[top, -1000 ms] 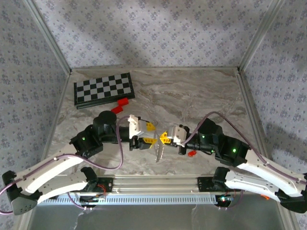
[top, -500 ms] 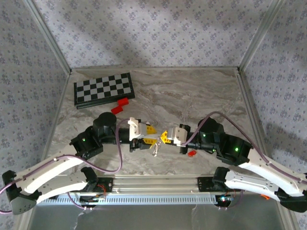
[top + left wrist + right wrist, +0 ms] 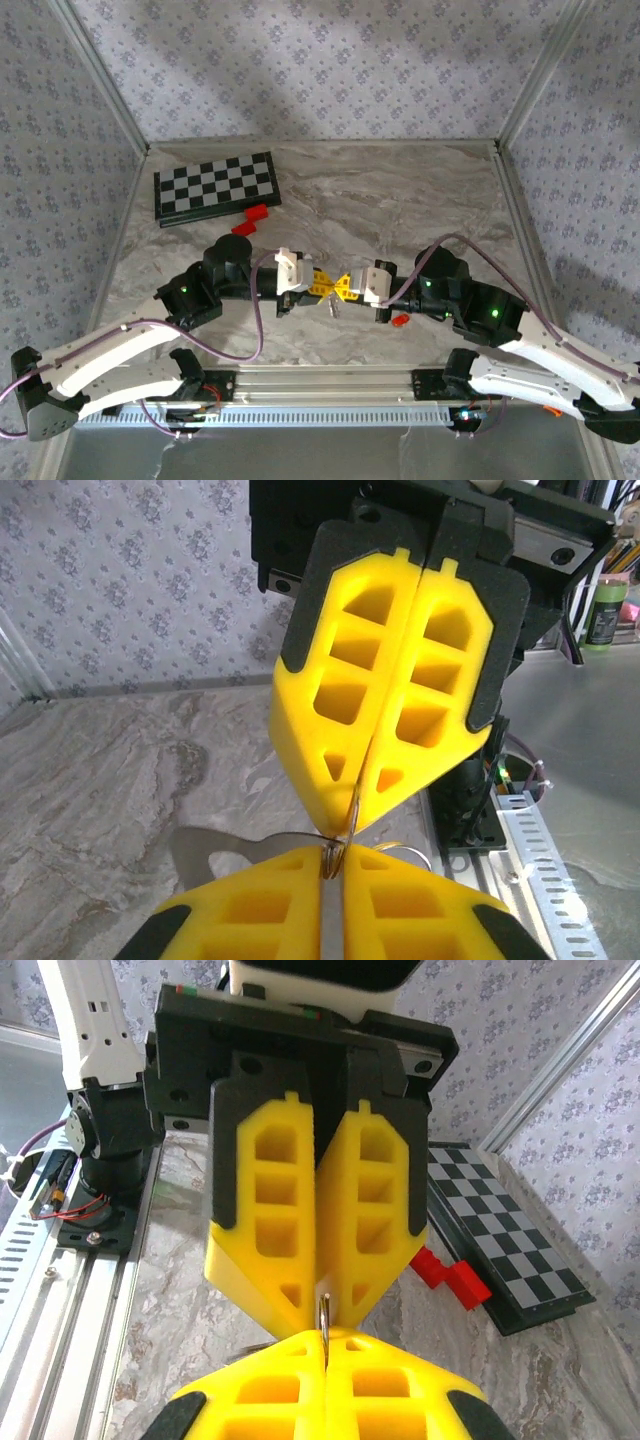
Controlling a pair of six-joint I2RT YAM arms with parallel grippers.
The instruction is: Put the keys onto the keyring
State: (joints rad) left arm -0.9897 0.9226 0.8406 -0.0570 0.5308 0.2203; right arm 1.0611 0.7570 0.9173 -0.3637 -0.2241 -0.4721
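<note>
The left gripper (image 3: 322, 284) and the right gripper (image 3: 346, 286) were met tip to tip over the middle of the table (image 3: 420, 200), the right one's yellow fingers pressed together, the left one's still slightly apart. The thin wire of the keyring (image 3: 338, 846) was pinched at the right gripper's tips only, with the left's still closing around it, so it was held off the table between the two arms. A flat silvery piece (image 3: 205, 848) was seen just beside the wire at the left gripper's tips (whether it was threaded on the wire or merely touching it could not be told). A small red piece (image 3: 400, 321) lay loose on the table next to the right arm, apart from the keyring. The task was judged unfinished: the ring had been secured from one side only. A chessboard (image 3: 215, 187) and a red block (image 3: 256, 217) just in front of it were left at the far left, well apart from the work. No brand, label or writing could be read anywhere.
</note>
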